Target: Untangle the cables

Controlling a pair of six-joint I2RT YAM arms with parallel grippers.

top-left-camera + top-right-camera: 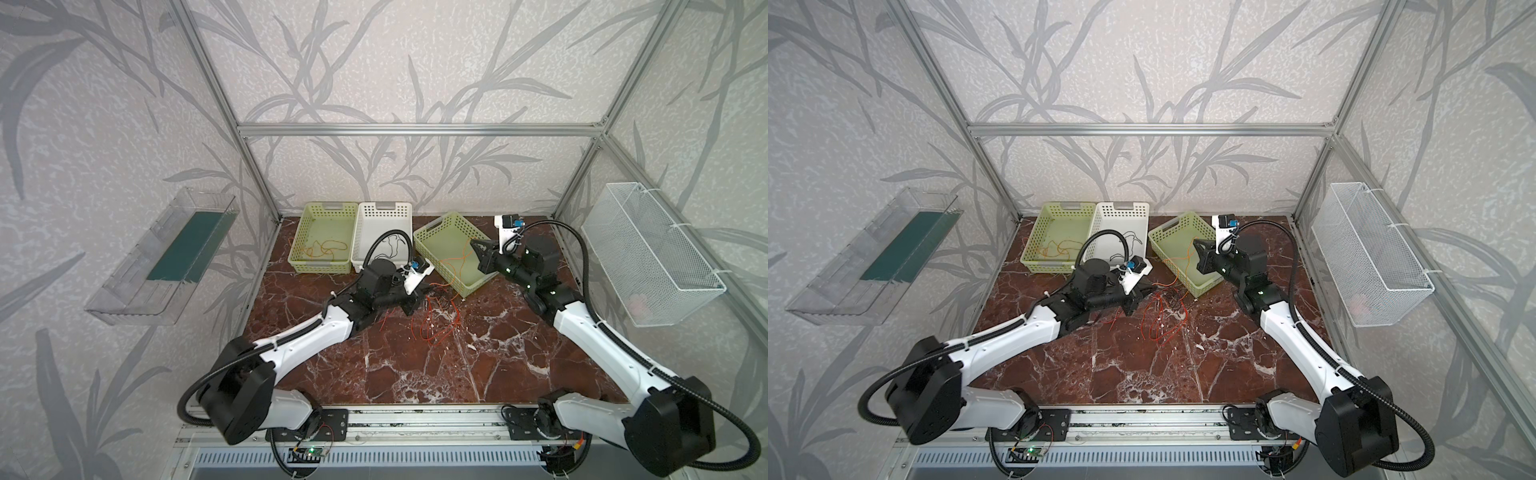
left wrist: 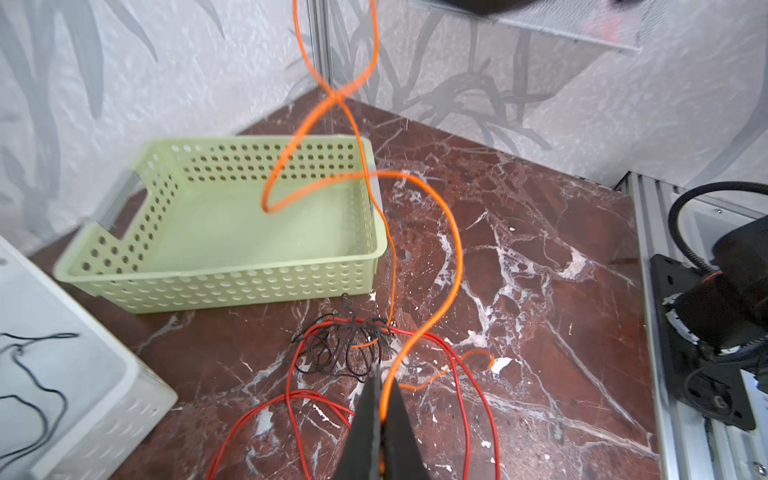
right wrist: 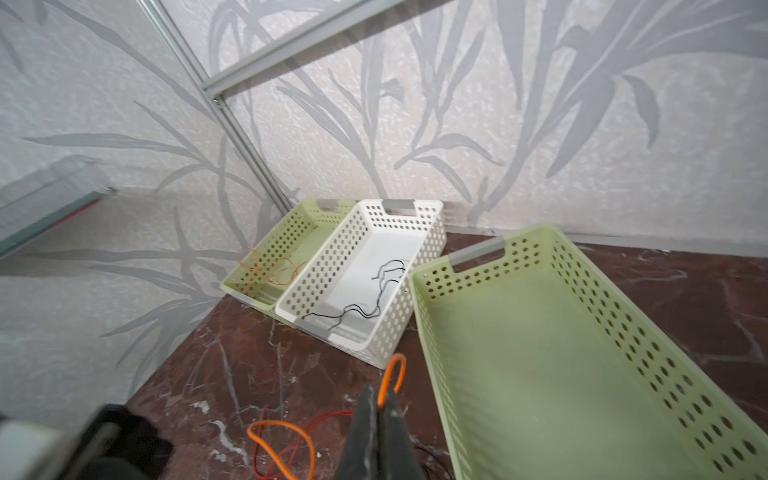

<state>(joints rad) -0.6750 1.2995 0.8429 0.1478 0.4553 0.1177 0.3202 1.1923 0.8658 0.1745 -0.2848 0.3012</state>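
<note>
"Well, where are the cables (image 1: 436,318) sitting?"

"Mostly in 1 tangle on the marble table (image 1: 415,374), just past its middle toward 12 o'clock. Red loops (image 2: 289,395) spread toward 6 o'clock, and a black knot (image 2: 345,345) lies at the heart of it."

"And the left gripper (image 2: 384,384)?"

"Well above the table at the tangle's 9 o'clock side, fingers pinched together on the orange cable (image 2: 459,257), which climbs away in loops."

"The right gripper (image 3: 379,399)?"

"Raised at 1 o'clock by the skewed green basket (image 2: 232,286). It's closed too, with a small orange loop poking out past its tips."

"Anything in the other baskets?"

"An orange strand (image 1: 325,248) lies in the far green basket (image 1: 320,267) at 11 o'clock, and a black strand (image 3: 380,291) in the white basket (image 3: 332,257) at 12 o'clock."
</note>
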